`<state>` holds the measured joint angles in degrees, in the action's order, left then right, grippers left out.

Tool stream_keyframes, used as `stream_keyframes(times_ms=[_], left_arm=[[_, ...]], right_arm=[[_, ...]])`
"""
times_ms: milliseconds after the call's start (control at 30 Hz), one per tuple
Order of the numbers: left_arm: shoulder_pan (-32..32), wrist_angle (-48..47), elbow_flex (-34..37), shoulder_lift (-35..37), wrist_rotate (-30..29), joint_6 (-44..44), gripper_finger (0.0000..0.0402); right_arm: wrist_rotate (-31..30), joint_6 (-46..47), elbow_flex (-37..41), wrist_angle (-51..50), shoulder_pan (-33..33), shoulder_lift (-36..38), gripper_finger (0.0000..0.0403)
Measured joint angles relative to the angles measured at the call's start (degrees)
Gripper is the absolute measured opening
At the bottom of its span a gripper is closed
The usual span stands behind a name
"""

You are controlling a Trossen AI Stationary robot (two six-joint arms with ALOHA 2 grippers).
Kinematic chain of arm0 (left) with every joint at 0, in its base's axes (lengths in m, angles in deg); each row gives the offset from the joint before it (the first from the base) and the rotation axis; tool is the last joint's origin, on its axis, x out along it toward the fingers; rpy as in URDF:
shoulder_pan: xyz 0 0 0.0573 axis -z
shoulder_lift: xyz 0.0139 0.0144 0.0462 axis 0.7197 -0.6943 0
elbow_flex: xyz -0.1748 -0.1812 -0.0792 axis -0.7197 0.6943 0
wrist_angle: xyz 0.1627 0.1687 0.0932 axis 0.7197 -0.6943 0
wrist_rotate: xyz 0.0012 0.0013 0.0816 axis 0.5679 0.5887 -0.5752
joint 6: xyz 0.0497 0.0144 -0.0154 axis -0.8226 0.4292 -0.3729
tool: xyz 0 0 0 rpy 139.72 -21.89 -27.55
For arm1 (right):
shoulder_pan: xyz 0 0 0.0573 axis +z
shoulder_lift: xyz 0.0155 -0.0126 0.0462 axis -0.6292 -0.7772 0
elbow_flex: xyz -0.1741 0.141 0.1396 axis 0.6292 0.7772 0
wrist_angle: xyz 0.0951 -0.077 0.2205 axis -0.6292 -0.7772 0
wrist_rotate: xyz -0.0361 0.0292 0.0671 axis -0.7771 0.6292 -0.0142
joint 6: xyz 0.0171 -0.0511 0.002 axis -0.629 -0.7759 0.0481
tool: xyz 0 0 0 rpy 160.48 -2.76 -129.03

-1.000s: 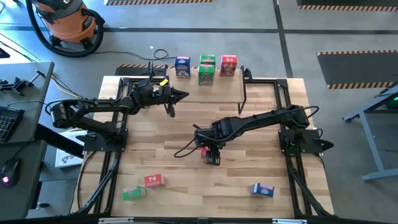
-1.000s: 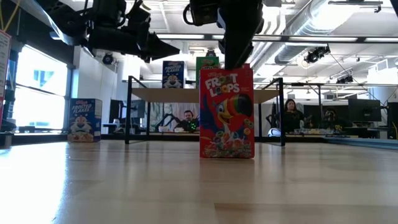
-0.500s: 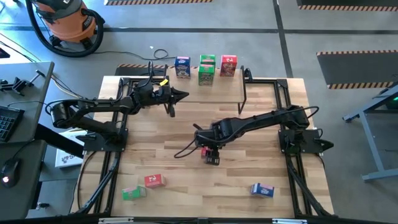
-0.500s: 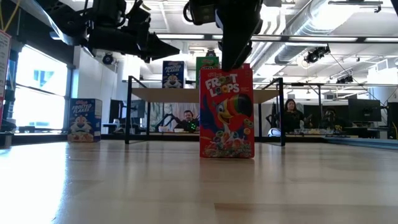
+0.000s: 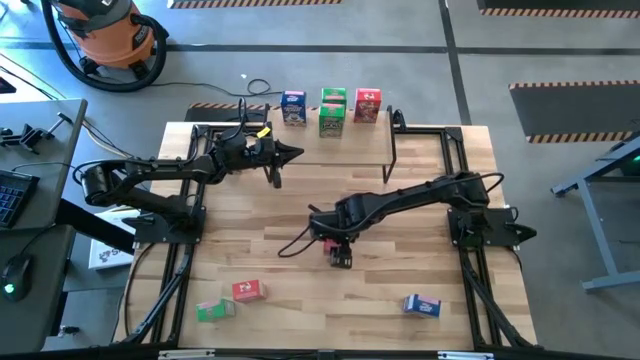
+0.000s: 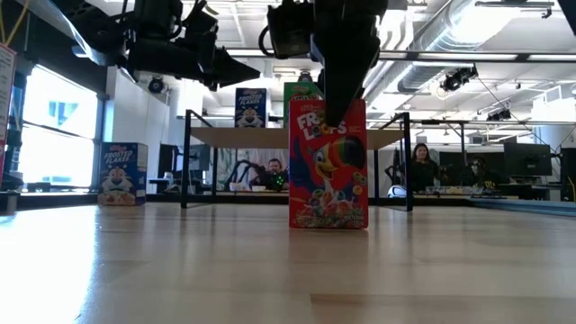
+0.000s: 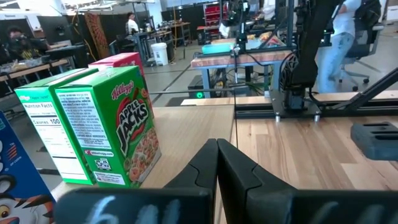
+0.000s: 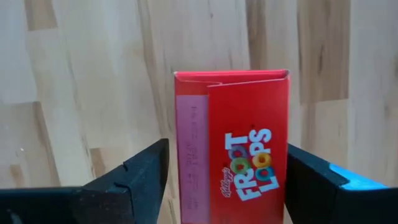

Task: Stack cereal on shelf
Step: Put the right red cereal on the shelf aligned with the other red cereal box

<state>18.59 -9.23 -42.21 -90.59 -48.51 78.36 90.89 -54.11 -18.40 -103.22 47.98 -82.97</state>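
A red Froot Loops box [image 6: 328,166] stands upright on its bottom end at mid-table, also the red box [image 8: 233,143] in the right wrist view. My right gripper [image 5: 338,248] is open above it, pointing down, one finger at each long side of the box's top [image 8: 230,78]. I cannot tell whether either finger touches. The shelf [image 5: 330,140] stands at the far edge with a blue box [image 5: 293,107], two green boxes [image 5: 332,112] and a red box [image 5: 367,105] upright on it. My left gripper [image 5: 296,153] is shut and hovers beside the shelf, near the blue box.
Near the table's near edge lie a green box [image 5: 213,309], a red box [image 5: 248,290] and a blue box [image 5: 422,305]. A blue box [image 6: 121,174] stands at the left in the low view. People sit at desks behind the table.
My right gripper has come down over the red box, so its fingers now reach past the box's top edge in the low view. The box has kept its place. The left arm has kept still.
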Motion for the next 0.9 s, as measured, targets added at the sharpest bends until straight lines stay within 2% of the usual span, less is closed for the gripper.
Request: stream_keyframes(times_ms=[133,500,667,900], left_arm=[[0.0,0.0,0.0,0.0,0.0,0.0,0.0000],[0.0,-0.1,0.0,0.0,0.0,0.0,0.0000],[-0.1,-0.1,0.0,0.0,0.0,0.0,0.0000],[-1.6,-0.2,0.0,0.0,0.3,0.6,0.0000]], right_arm=[[-0.1,-0.6,-0.2,-0.9,-0.2,0.0,0.0238],[1.2,-4.7,-0.3,-1.2,-1.1,0.5,0.0165],[1.3,-6.8,-0.3,-2.3,-2.4,4.3,0.0164],[-0.7,-11.6,-0.3,-10.0,-7.8,11.3,0.0166]])
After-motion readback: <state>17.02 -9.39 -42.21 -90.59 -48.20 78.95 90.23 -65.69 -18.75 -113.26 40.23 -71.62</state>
